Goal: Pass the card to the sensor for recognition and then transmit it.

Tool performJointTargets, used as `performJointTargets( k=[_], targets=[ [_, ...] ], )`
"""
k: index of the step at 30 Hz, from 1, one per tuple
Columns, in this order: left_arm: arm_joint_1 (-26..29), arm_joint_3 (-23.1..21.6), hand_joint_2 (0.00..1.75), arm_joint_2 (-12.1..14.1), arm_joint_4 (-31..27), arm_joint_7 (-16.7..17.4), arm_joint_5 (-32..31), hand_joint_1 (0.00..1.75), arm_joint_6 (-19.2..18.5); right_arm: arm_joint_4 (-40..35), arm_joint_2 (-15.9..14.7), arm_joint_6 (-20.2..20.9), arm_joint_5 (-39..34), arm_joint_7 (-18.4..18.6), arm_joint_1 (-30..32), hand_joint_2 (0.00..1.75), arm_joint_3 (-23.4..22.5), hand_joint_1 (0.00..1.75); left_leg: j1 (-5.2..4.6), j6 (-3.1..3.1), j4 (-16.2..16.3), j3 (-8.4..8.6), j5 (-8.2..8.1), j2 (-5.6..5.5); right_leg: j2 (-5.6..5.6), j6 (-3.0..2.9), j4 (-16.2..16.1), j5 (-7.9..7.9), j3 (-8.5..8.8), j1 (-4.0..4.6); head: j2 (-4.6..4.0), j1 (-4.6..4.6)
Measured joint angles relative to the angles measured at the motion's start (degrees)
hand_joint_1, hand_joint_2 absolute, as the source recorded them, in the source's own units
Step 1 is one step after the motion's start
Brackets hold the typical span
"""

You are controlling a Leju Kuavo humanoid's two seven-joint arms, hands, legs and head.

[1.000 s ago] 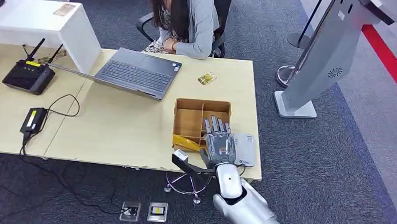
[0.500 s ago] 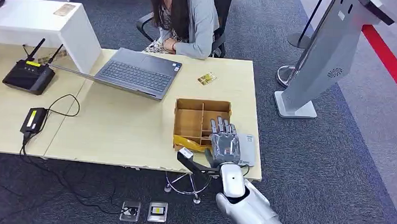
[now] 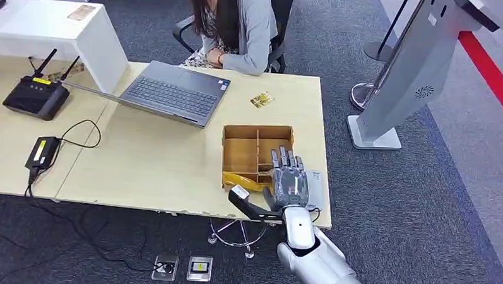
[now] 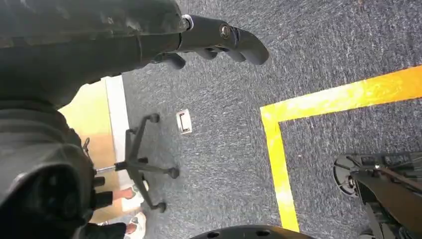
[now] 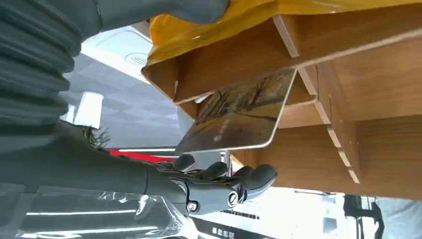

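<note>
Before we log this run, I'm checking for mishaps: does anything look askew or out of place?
One card lies loose and crooked on the table, apart from the box. In the right wrist view a card leans tilted in a box compartment by the right hand. Nothing looks spilled or damaged.

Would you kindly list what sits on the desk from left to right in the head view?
Router → power adapter → laptop → wooden divided box → right hand.

— Where is the robot's right hand (image 3: 290, 183)?
— Raised ahead on its silver arm, palm down, fingers (image 5: 256, 178) extended, holding nothing.
— And the left hand (image 4: 209, 40)?
— Hanging low, fingers extended, empty.
</note>
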Motion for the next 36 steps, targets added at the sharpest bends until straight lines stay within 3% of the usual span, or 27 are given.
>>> performJointTargets(
  k=[19, 20, 21, 22, 23, 24, 25, 32, 33, 35, 36],
  targets=[
    [0.0, 0.0, 0.0, -0.1, 0.0, 0.0, 0.1, 0.0, 0.2, -1.0, 0.0, -0.7, -0.4, -1.1, -0.3, 1.75, 0.0, 0.0, 0.0, 0.0, 0.0, 0.0, 0.0, 0.0, 0.0, 0.0, 0.0, 0.0, 0.0, 0.0, 0.0, 0.02],
    [0.0, 0.0, 0.0, -0.1, 0.0, 0.0, 0.1, 0.0, 0.2, -1.0, 0.0, -0.5, -0.4, -1.0, -0.3, 1.75, 0.0, 0.31, 0.0, 0.0, 0.0, 0.0, 0.0, 0.0, 0.0, 0.0, 0.0, 0.0, 0.0, 0.0, -0.02, 0.02],
    [0.0, 0.0, 0.0, -0.1, 0.0, 0.0, 0.2, 0.0, 0.2, -1.0, 0.0, -0.5, -0.5, -1.0, -0.3, 1.75, 0.0, 0.42, 0.0, 0.0, 0.0, 0.0, 0.0, 0.0, 0.0, 0.0, 0.0, 0.0, 0.0, 0.0, -0.02, 0.0],
    [0.0, 0.0, 0.0, -0.1, 0.0, 0.0, 0.2, 0.0, 0.3, -1.0, 0.0, -0.5, -0.5, -1.0, -0.3, 1.75, 0.0, 0.09, 0.0, 0.0, 0.0, 0.0, 0.0, 0.0, 0.0, 0.0, 0.0, 0.0, 0.0, 0.0, -0.02, 0.0],
    [0.0, 0.0, 0.0, -0.1, 0.0, 0.0, 0.2, 0.0, 0.3, -1.0, 0.0, -0.5, -0.6, -1.0, -0.3, 1.75, 0.0, 0.09, 0.0, 0.0, 0.0, 0.0, 0.0, 0.0, 0.0, 0.0, 0.0, 0.0, 0.0, 0.0, -0.02, 0.02],
    [0.0, 0.0, 0.0, -0.1, 0.0, 0.0, 0.3, 0.0, 0.3, -1.0, 0.0, -0.5, -0.7, -1.1, -0.3, 1.75, 0.0, 0.35, 0.0, 0.0, 0.0, 0.0, 0.0, 0.0, 0.0, 0.0, 0.0, 0.0, 0.0, 0.0, -0.02, 0.0],
    [0.0, 0.0, 0.0, -0.1, 0.0, 0.0, 0.3, 0.0, 0.3, -1.0, 0.0, -0.5, -0.8, -1.1, -0.4, 1.75, 0.0, 0.45, 0.0, 0.0, 0.0, 0.0, 0.0, 0.0, 0.0, 0.0, 0.0, 0.0, 0.0, 0.0, -0.02, 0.0],
    [0.0, 0.0, 0.0, -0.2, 0.0, 0.1, 0.8, 0.0, 0.8, -1.0, 0.0, 0.1, -1.4, -2.0, -0.6, 1.75, 0.1, 0.49, 0.0, 0.0, 0.0, 0.0, 0.0, 0.0, 0.0, 0.0, 0.0, 0.0, 0.0, 0.0, -0.02, 0.0],
    [0.0, 0.0, 0.0, -0.2, 0.0, 0.1, 0.8, 0.0, 0.8, -1.0, 0.0, 0.2, -1.5, -2.1, -0.6, 1.75, 0.1, 1.75, 0.0, 0.0, 0.0, 0.0, 0.0, 0.0, 0.0, 0.0, 0.0, 0.0, 0.0, 0.0, -0.02, 0.0],
    [0.0, 0.0, 0.0, -0.2, 0.0, 0.1, 0.8, 0.0, 0.8, -1.0, 0.0, 0.5, -1.5, -2.2, -0.7, 1.75, 0.1, 1.75, 0.0, 0.0, 0.0, 0.0, 0.0, 0.0, 0.0, 0.0, 0.0, 0.0, 0.01, 0.0, -0.02, 0.0],
    [0.0, 0.0, 0.0, -0.3, 0.0, 0.1, 0.9, 0.0, 0.8, -1.0, 0.0, 0.5, -1.6, -2.3, -0.7, 1.75, 0.1, 1.59, 0.0, 0.0, 0.0, 0.0, 0.0, 0.0, 0.0, 0.0, 0.0, 0.0, 0.01, 0.0, -0.02, 0.0]
  ],
)
